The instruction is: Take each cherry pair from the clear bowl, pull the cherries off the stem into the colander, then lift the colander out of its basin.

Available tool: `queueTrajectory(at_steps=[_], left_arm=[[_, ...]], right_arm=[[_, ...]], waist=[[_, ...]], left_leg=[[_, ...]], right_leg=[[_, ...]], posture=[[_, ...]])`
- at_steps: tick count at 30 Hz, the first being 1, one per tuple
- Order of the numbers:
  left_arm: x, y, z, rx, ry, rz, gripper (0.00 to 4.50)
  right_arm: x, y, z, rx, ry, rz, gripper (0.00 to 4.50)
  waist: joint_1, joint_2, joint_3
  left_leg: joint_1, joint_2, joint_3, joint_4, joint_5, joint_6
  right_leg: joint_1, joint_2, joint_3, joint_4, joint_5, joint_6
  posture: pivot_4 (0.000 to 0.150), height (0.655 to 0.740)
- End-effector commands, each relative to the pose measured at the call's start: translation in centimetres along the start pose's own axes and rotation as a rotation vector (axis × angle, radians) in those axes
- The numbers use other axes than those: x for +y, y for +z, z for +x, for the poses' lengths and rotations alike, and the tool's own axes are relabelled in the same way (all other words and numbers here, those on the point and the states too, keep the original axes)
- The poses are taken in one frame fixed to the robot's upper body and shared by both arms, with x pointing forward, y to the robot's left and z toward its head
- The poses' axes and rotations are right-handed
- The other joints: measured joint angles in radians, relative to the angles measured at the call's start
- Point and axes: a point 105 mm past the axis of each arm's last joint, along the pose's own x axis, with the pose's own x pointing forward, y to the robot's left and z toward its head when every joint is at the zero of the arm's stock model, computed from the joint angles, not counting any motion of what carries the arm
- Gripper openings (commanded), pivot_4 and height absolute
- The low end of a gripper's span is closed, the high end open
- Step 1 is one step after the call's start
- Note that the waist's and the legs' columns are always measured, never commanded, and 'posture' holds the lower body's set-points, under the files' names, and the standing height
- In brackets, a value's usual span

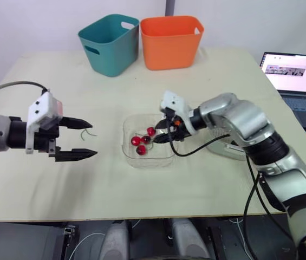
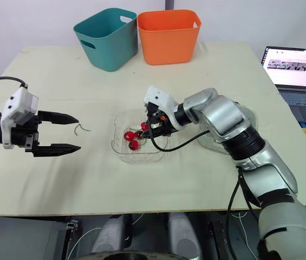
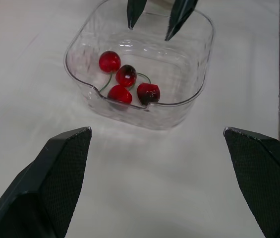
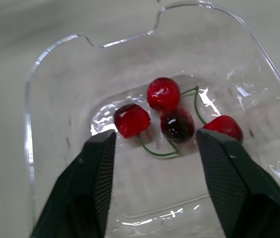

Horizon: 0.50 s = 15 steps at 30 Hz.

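- Right wrist view: the right gripper (image 4: 154, 136) is seen lowered inside a clear square plastic bowl (image 3: 130, 115), with its two black fingers (image 4: 95, 178) spread apart and clamped on nothing.
- Four red cherries (image 4: 163, 92) are seen lying on the bowl's floor, joined in pairs by thin green stems; one of them is darker than the rest.
- The dark cherry is placed between the two fingertips, and a brighter cherry is found just beside each tip; whether either is touched cannot be told.
- From the head views, the bowl is seen near the middle of a pale wooden table (image 1: 44, 81), and it is entered by the right gripper from the robot's right side.
- The left gripper (image 1: 93, 140) is held above the table to the left of the bowl, apart from it, with its fingers opened wide and nothing held between them.
- A loose green stem (image 1: 88, 132) is seen on the table by the left gripper's tips.
- A clear vessel (image 2: 247, 116) is partly hidden behind the right arm, to the right of the bowl; whether it is colander or basin cannot be told.
- A teal plastic bin (image 1: 109, 46) and an orange plastic bin (image 1: 170, 46) are stood side by side at the table's far edge.
- An open laptop (image 1: 293, 73) is seen beyond the table's right side.
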Motion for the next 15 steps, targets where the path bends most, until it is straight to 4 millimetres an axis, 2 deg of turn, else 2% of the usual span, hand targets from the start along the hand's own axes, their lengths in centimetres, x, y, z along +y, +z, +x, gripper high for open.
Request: queueTrajectory(at_steps=[1, 6, 10, 15], left_arm=[[0.0, 1.2, -0.5, -0.011, 0.021, 0.043, 4.50], [0.2, 1.4, -0.1, -0.019, 0.024, 0.048, 4.50], [0.2, 1.4, 0.2, -0.023, 0.021, 0.054, 4.50], [0.3, 1.3, 0.5, -0.040, 0.023, 0.059, 4.50]], right_arm=[[-0.5, 0.9, 0.3, 0.002, -0.031, -0.063, 2.79], [-0.8, 0.4, 1.4, 0.025, -0.043, -0.027, 2.79], [-1.0, 0.7, 1.9, 0.016, -0.066, 0.109, 2.79], [-0.7, 0.2, 2.2, 0.042, -0.086, 0.179, 2.79]], waist=[[-0.003, 0.000, 0.000], [-0.010, 0.000, 0.000], [-0.018, 0.000, 0.000], [-0.019, 0.000, 0.000]], left_leg=[[0.000, 0.000, 0.000, 0.000, 0.000, 0.000], [0.000, 0.000, 0.000, 0.000, 0.000, 0.000], [0.000, 0.000, -0.001, 0.000, 0.000, 0.000], [0.000, 0.000, -0.001, 0.000, 0.000, 0.000]], right_leg=[[0.000, 0.000, 0.000, 0.000, 0.000, 0.000], [0.000, 0.000, 0.000, 0.000, 0.001, 0.002], [0.000, 0.000, 0.000, 0.001, 0.002, 0.002], [0.000, 0.000, 0.000, 0.001, 0.002, 0.001]], posture=[[0.150, 0.7400], [0.150, 0.7400], [0.150, 0.7400], [0.150, 0.7400]])
